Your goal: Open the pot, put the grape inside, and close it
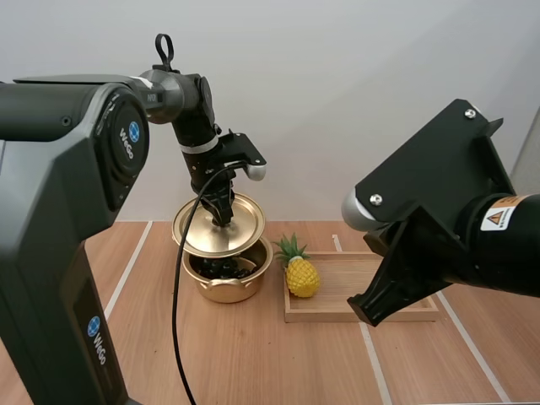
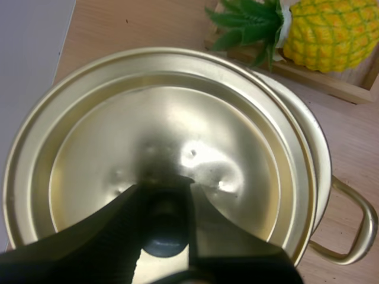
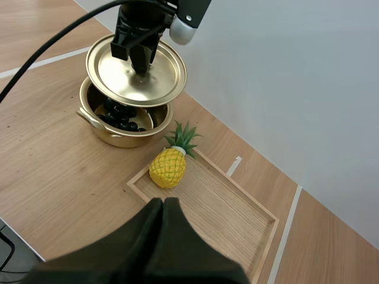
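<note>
Because grapes lie in the pot, the left gripper pinches the knob of the lid above it for closing, the right gripper pressed together.

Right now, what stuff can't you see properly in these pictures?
Grapes: high view, the lid held just above the pot hides most of them.
Lid knob: left wrist view, the left hand pinching it covers its sides.
Wooden tray: high view, the right arm covers its right end.
Pineapple: left wrist view, cut off by the picture's edge.
</note>
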Controlling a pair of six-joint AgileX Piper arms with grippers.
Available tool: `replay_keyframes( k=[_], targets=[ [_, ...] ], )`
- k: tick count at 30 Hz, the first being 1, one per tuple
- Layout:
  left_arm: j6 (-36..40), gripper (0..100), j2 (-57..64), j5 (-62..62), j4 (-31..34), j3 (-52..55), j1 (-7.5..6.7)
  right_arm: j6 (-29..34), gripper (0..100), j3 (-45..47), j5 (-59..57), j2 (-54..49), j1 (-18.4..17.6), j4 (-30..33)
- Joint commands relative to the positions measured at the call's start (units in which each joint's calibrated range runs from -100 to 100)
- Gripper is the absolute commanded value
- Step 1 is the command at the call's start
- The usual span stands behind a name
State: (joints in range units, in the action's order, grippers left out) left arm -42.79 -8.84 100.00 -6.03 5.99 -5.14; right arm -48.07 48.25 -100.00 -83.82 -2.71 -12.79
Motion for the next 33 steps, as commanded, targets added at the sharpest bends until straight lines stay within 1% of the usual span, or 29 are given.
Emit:
replay_keyframes(
  k=[1,17,25,33],
  targets=[
    [1.42,0,-0.51,0.00,0.93,-0.66,-0.70,0.04,0,-0.16,0.00,-0.58,0.20,-0.19],
    [4.09,0,-0.68,0.00,0.49,-0.17,-0.70,0.04,0,-0.16,0.00,-0.58,0.20,-0.19],
    [3.91,0,-0.55,0.00,0.49,3.51,-0.70,0.04,0,-0.16,0.00,-0.58,0.20,-0.19],
    [4.20,0,-0.43,0.00,-1.49,3.56,-0.70,0.04,0,-0.16,0.00,-0.58,0.20,-0.19]
  ],
)
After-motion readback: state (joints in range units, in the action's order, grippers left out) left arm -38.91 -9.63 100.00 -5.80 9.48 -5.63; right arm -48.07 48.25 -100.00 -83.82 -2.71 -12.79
